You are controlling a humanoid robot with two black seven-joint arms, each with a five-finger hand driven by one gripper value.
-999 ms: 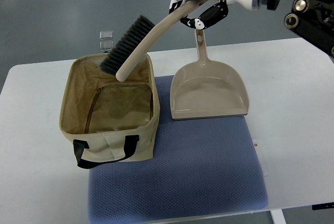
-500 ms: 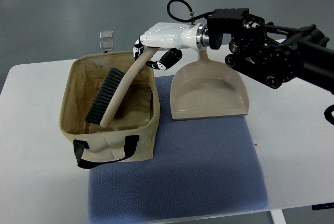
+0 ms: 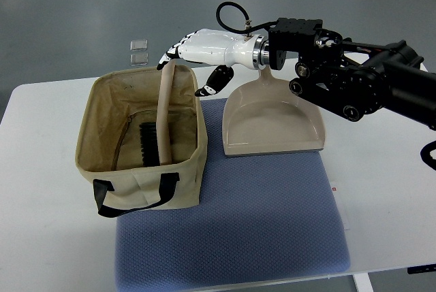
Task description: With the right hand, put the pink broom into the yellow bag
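Note:
The pink-beige broom stands inside the yellow-beige fabric bag. Its dark bristles rest on the bag's floor and its handle leans up against the back rim. My right hand is white with black joints and hovers just above and behind the handle's top end. Its fingers are spread open and hold nothing; the thumb hangs down beside the bag's back right corner. The black right arm reaches in from the right edge over the dustpan.
A beige dustpan lies right of the bag on a blue mat on the white table. The bag's black strap hangs at its front. Two small clear cubes sit beyond the table's far edge.
The right hand lowered the broom from above the bag's rim into the bag, then opened and let go. The broom now stands in the bag on its own.

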